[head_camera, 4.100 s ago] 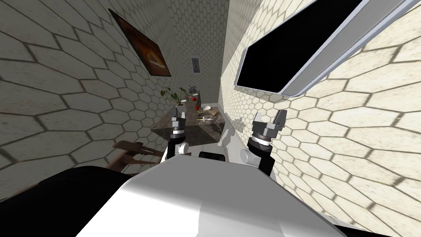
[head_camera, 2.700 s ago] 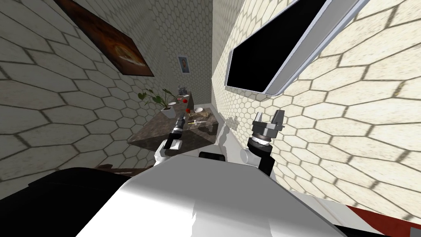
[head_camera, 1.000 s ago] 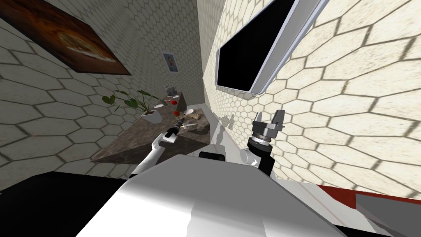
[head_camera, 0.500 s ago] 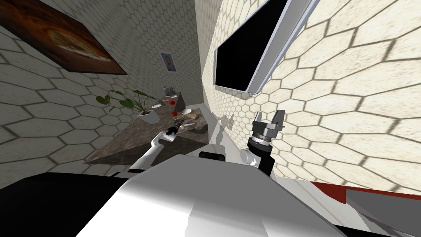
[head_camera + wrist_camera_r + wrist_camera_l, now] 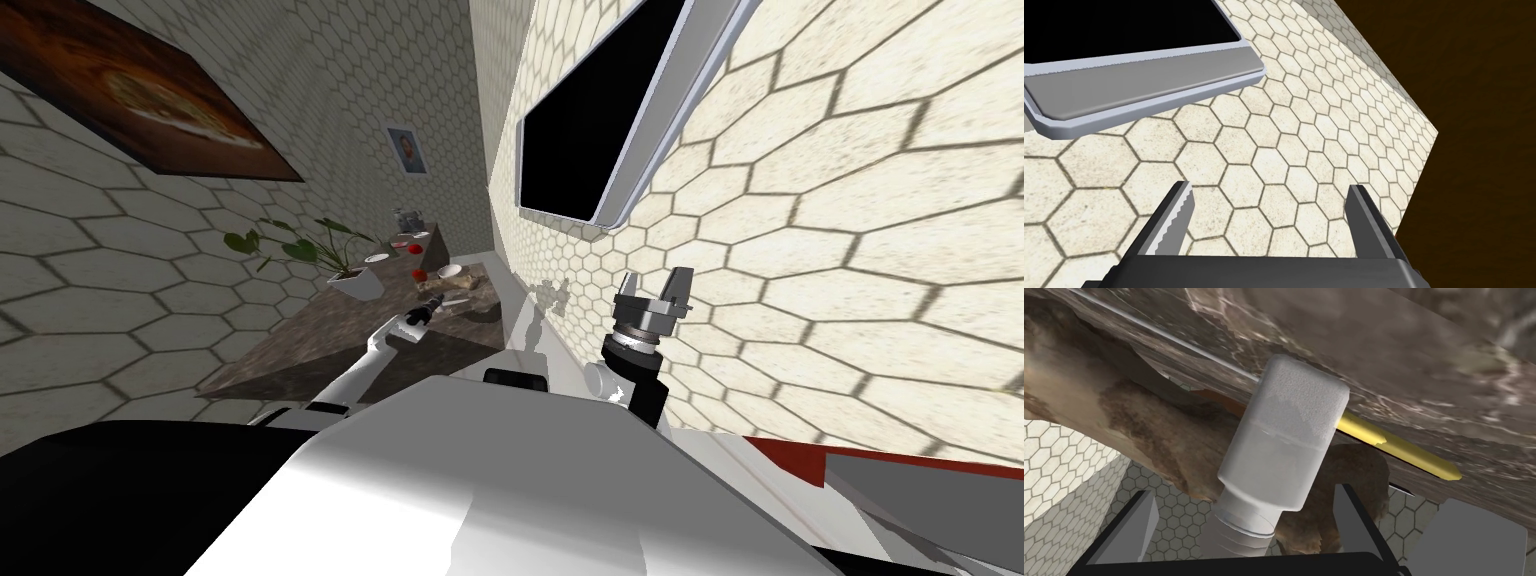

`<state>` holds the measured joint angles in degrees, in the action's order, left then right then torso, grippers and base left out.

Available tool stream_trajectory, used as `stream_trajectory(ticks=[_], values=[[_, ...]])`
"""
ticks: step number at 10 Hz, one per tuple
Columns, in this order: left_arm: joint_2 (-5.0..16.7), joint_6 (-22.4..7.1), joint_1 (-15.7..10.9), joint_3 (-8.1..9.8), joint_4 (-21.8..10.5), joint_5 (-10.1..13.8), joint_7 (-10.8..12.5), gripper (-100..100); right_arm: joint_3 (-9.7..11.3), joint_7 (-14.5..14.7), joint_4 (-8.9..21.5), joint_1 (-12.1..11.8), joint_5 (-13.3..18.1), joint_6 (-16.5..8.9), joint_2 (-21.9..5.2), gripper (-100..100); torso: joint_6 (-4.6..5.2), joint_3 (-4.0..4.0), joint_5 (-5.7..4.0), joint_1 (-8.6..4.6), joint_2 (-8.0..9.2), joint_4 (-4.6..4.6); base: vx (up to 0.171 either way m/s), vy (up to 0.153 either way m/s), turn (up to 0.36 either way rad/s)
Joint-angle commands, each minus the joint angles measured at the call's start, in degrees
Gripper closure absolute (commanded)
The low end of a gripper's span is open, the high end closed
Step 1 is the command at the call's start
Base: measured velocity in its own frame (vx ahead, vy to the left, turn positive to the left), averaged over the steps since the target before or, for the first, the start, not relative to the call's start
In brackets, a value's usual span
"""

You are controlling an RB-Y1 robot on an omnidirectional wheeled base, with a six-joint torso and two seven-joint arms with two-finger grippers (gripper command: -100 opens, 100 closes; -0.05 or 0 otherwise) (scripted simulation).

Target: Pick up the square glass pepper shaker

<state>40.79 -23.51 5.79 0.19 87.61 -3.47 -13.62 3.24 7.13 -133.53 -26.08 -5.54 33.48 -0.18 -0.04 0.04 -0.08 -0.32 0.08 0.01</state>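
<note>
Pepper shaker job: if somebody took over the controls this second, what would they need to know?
Left gripper: open, with a finger on either side of the pale square shaker, not pressing it.
Right gripper: open, raised beside the tiled wall, idle.
The shaker is on the dark marbled table, next to a yellow stick-like thing and a brown lump.
Done: the left arm's reach looks lined up.
Left to do: shut the gripper on the shaker, then lift it.
</note>
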Motion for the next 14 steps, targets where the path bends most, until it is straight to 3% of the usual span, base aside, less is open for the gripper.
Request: stream_trajectory(ticks=[1, 5, 6, 7, 8, 9, 11, 12, 14], values=[[1.56, -2.03, -0.77, -1.26, -1.55, -0.26, -0.06, -100, 0.00, 0.00, 0.00, 0.00, 0.00, 0.00, 0.00, 0, 0.00, 0.00, 0.00, 0.00, 0.00, 0.00, -0.010, -0.083, -0.005], [4.53, -6.46, -2.23, -3.96, -3.60, -0.92, -0.25, -100, 0.00, 0.00, 0.00, 0.00, 0.00, 0.00, 0.00, 0, 0.00, 0.03, 0.01, 0.03, 0.05, 0.01, -0.013, -0.070, -0.005], [4.21, -5.85, -2.02, -3.57, -3.21, -0.71, -0.22, -100, 0.00, 0.00, 0.00, 0.00, 0.00, 0.00, 0.00, 0, 0.00, 0.02, 0.01, 0.04, 0.02, 0.01, -0.002, -0.026, 0.002], [4.28, -6.05, -2.09, -3.66, -3.32, -0.71, -0.24, 0, 0.00, 0.00, 0.00, 0.00, 0.00, 0.00, -0.01, 0, -0.01, 0.00, 0.03, 0.16, 0.00, 0.00, -0.001, -0.005, 0.001], [3.45, -3.82, -4.94, -4.09, -6.17, -0.82, -1.05, -100, -0.01, 0.00, 0.00, 0.00, 0.00, 0.00, -0.01, 0, -0.01, -0.01, 0.05, 0.25, -0.02, 0.00, -0.042, 0.001, -0.024], [3.45, -3.82, -6.25, -4.09, -7.40, -0.82, -1.05, -100, -0.01, 0.00, 0.00, 0.00, 0.00, 0.00, -0.01, 0, 0.01, 0.04, 0.06, 0.28, 0.07, 0.02, -0.051, -0.001, -0.023], [3.45, -3.82, -6.25, -4.09, -9.62, -0.82, -1.05, -100, -0.01, 0.00, 0.00, 0.00, 0.00, 0.00, -0.01, 0, -0.02, 0.05, 0.07, 0.31, 0.08, 0.02, -0.018, 0.003, 0.002], [2.62, -1.62, -9.11, -4.54, -11.77, -0.93, -1.85, -100, -0.01, 0.00, 0.00, 0.00, 0.00, 0.00, -0.01, 0, -0.02, 0.02, 0.07, 0.33, 0.03, 0.01, -0.045, 0.011, -0.024], [2.62, -1.62, -10.43, -4.54, -15.33, -0.93, -1.85, -100, -0.01, 0.00, 0.00, 0.00, 0.00, 0.00, -0.01, 0, 0.00, 0.08, 0.07, 0.34, 0.12, 0.03, -0.038, 0.007, -0.013]])
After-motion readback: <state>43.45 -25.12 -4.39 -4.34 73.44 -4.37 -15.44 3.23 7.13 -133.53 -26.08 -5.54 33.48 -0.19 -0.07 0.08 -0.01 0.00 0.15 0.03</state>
